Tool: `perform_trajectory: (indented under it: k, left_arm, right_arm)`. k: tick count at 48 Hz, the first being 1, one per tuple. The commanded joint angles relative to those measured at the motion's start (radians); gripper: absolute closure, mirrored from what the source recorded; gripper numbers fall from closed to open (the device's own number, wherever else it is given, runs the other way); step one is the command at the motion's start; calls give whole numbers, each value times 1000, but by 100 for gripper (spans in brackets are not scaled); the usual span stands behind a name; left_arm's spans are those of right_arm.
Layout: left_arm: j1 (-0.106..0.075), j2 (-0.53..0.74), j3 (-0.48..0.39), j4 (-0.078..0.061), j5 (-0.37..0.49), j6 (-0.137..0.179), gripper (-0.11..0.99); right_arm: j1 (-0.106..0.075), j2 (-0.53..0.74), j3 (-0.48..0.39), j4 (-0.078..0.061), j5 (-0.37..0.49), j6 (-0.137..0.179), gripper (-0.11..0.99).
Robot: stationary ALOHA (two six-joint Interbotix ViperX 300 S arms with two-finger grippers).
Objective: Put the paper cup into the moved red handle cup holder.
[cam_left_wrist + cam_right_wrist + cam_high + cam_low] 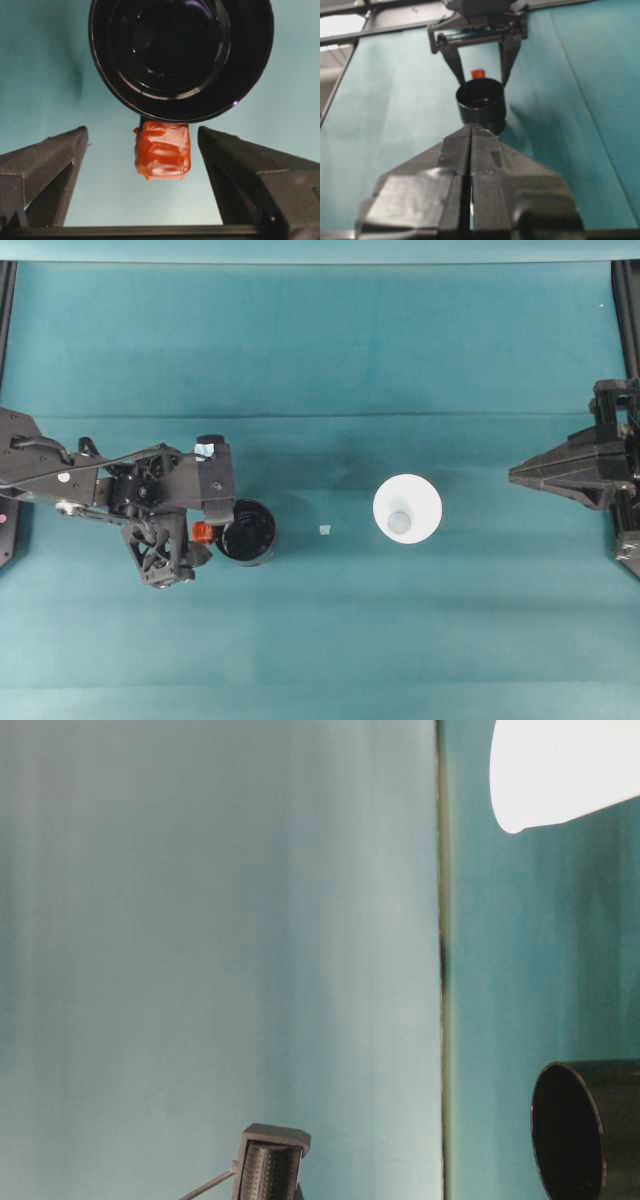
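Seen from overhead, a teal cloth-covered table [320, 340] holds two cups and two robot arms. Left of the middle stands the red handle cup holder [247, 531], a glossy black round cup, upright with its open mouth facing up. Its small orange-red handle [203, 532] sticks out on the left side, towards the left arm.

The left gripper [205, 532] sits at the holder's left, level with the handle. In the left wrist view, the two black fingers [45, 165] are spread wide, one on each side of the handle [162, 150], with teal cloth visible in the gaps, so neither finger touches it. The holder's dark, shiny inside [181, 55] is empty.

The paper cup [407, 508] is a plain white tapered cup standing upright on the table, right of the middle, well apart from the holder. Its wide rim faces up and its smaller greyish base shows inside. A tiny pale scrap [325, 530] lies on the cloth between the two cups.

The right gripper [515, 476] is at the right side of the table, pointing towards the paper cup but apart from it. In the right wrist view its fingers [455, 150] are pressed together with nothing between them.
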Motion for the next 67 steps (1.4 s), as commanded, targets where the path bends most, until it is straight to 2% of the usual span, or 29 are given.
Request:
perform_trajectory:
  k: [1,5,10,12,18,20,36,48,58,62,67]
  left_arm:
    - [2,-3,-11,2,-5,-2,-5]
    - [2,-3,-12,3,-9,-2,-2]
    - [0,-3,-9,3,-37,5,8]
    - [-2,-3,-8,3,-51,6,16]
    - [-11,-3,-3,2,-80,8,55]
    - [-12,-3,-2,2,-83,8,60]
    - [-17,-5,-2,2,-41,11,60]
    - [-17,-8,-8,2,-37,46,60]
    - [6,-61,-35,2,-6,60,60]
    - [21,-107,-57,2,25,61,60]
    - [32,-166,-78,2,66,61,60]
  right_arm:
    - [-2,8,-23,3,-5,8,98]
    - [-2,8,-21,3,-5,8,98]
    - [-2,8,-21,3,-6,8,98]
    - [-2,8,-21,3,-5,8,98]
    - [-2,8,-21,3,-5,8,98]
    - [-2,8,-21,3,-5,8,98]
    - [-2,8,-21,3,5,8,98]
    - [-2,8,-21,3,5,8,98]
    - [-2,8,-20,3,5,8,98]
    - [-2,8,-21,3,5,8,98]
    - [-2,8,-20,3,5,8,98]
